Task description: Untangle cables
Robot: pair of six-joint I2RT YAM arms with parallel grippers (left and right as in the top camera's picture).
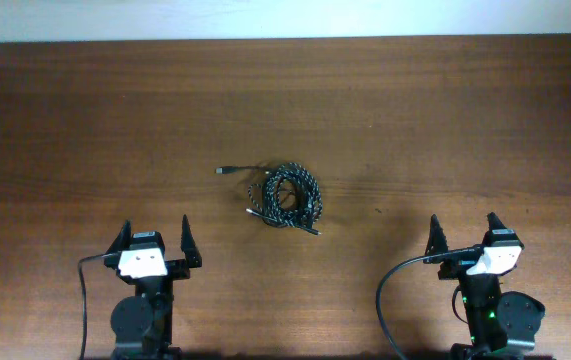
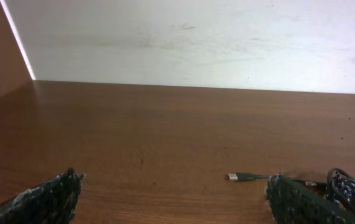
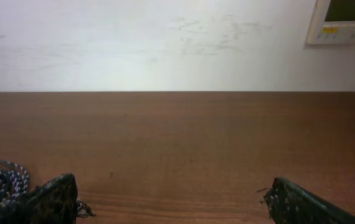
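The cables (image 1: 283,192) lie in one tangled coil at the middle of the wooden table. The braided black-and-white speckled cord makes up most of the coil. The thin black cord runs out to the left and ends in a small plug (image 1: 223,170). In the left wrist view the plug (image 2: 238,177) lies ahead and the coil (image 2: 351,186) shows at the right edge. In the right wrist view the coil (image 3: 0,177) shows at the left edge. My left gripper (image 1: 155,236) and right gripper (image 1: 462,229) are both open, empty and near the table's front edge, well short of the coil.
Thick black wires (image 1: 393,290) run from the robot bases at the front. A white wall bounds the table's far edge (image 2: 196,85). A wall-mounted white panel (image 3: 342,22) shows at the top right of the right wrist view.
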